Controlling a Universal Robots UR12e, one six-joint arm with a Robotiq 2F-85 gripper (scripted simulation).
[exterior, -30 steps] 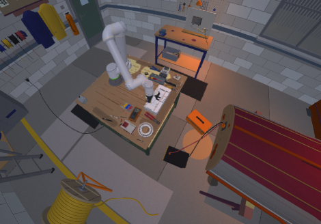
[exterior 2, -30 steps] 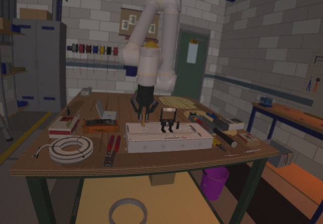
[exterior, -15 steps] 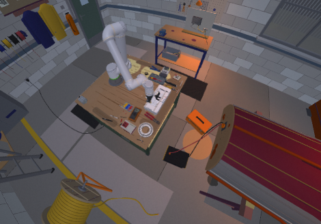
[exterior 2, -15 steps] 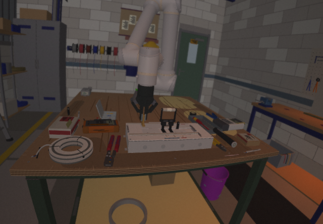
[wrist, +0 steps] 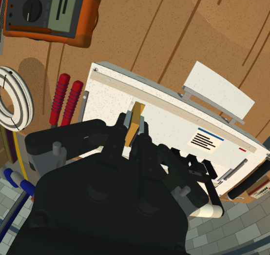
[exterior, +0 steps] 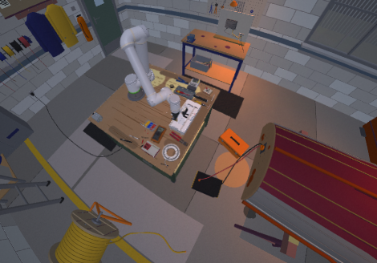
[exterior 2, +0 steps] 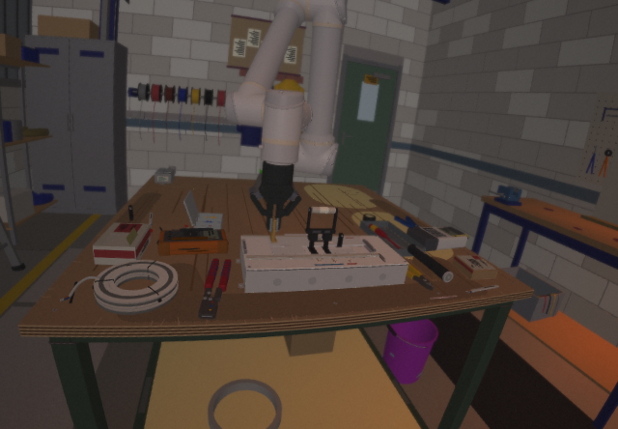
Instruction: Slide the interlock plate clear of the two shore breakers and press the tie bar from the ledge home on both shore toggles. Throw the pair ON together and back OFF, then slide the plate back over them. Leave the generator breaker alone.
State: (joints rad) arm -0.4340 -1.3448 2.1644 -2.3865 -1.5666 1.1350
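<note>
My gripper (wrist: 134, 124) (exterior 2: 274, 223) (exterior: 175, 113) points down over the left end of the white breaker panel (exterior 2: 322, 264) (wrist: 166, 126) (exterior: 185, 117) on the workbench. Between its fingers stands a yellow tab (wrist: 133, 124) (exterior 2: 273, 230), the handle of the interlock plate, rising upright from the panel top. To the right on the panel stand the black breaker toggles (exterior 2: 319, 242) (wrist: 194, 161), and a black tie bar with a white grip (exterior 2: 322, 220) (wrist: 210, 209) stands over them. A pale rail (wrist: 173, 109) runs along the panel's far side. The gripper is closed on the yellow tab.
The workbench (exterior 2: 279, 284) carries an orange multimeter (wrist: 49, 13) (exterior 2: 193, 241), a white cable coil (exterior 2: 136, 284) (wrist: 13, 98) and red-handled pliers (wrist: 66, 98) (exterior 2: 214, 279) left of the panel. Screwdrivers and a black torch (exterior 2: 427, 262) lie to its right.
</note>
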